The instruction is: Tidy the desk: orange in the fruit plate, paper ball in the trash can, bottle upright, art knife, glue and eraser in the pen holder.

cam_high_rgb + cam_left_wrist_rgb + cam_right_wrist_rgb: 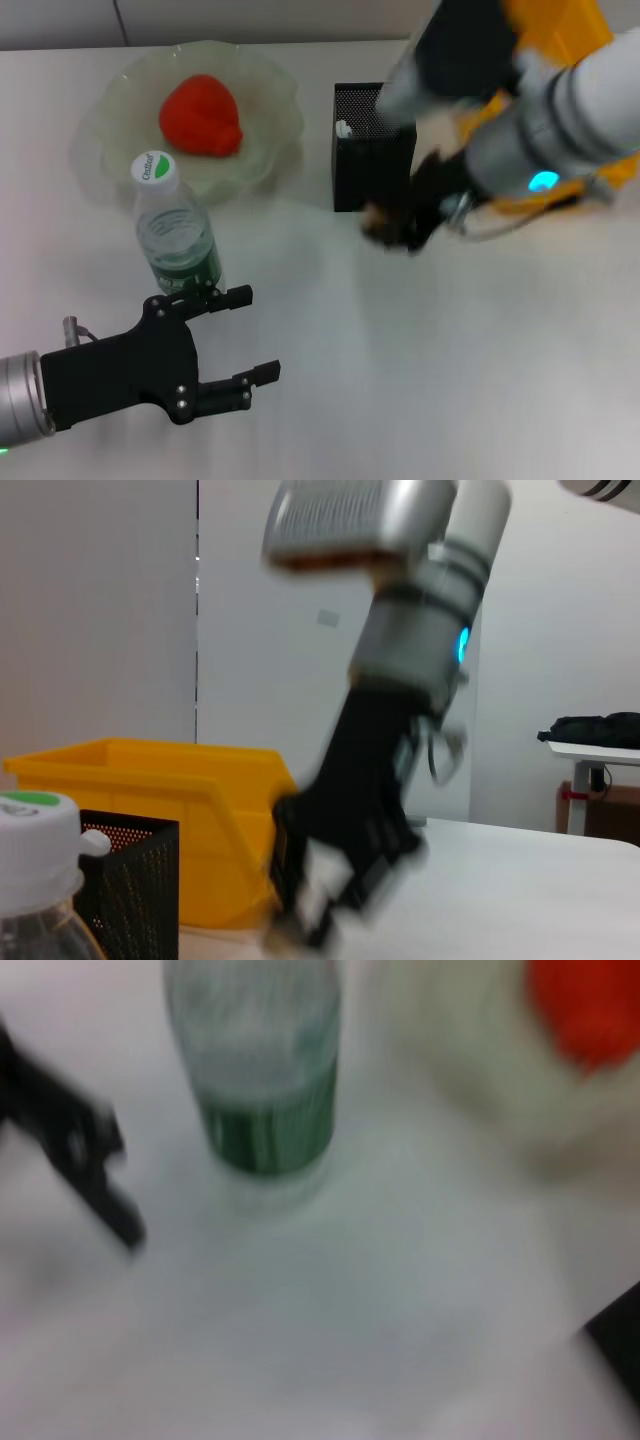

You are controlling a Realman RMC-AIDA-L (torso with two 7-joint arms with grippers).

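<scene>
Pen holder (372, 150), black mesh, upper middle of the head view, standing on the white worktop (420, 380); something small and pale showing at its rim, too small to name. Placed within easy reach of the right arm, probably so small items can be dropped in from above.

Right pincer (400, 225) just below and right of the holder, blurred; in the left wrist view something pale seems caught low at its tip (315, 910), but whether clamped or merely in front cannot be told, nor how far apart the jaws stand. Judged to be mid-way through carrying a small item to or from the holder.

Bottle (178, 228) upright at left centre, white cap with a green mark, green label; standing just below the fruit plate (265, 150), so that part of the task looks done. Orange (202, 115), reddish here, resting in the plate at upper left; also done, by the look of it.

Left pincer (245, 335) at lower left, fingers spread wide with nothing between them, tips just beside the bottle's base and apparently not touching; idle-looking, perhaps parked after the standing-up.

Yellow bin (565, 30) at upper right, behind the right arm; likely the trash can. Paper ball, knife, glue and eraser not identifiable anywhere.
</scene>
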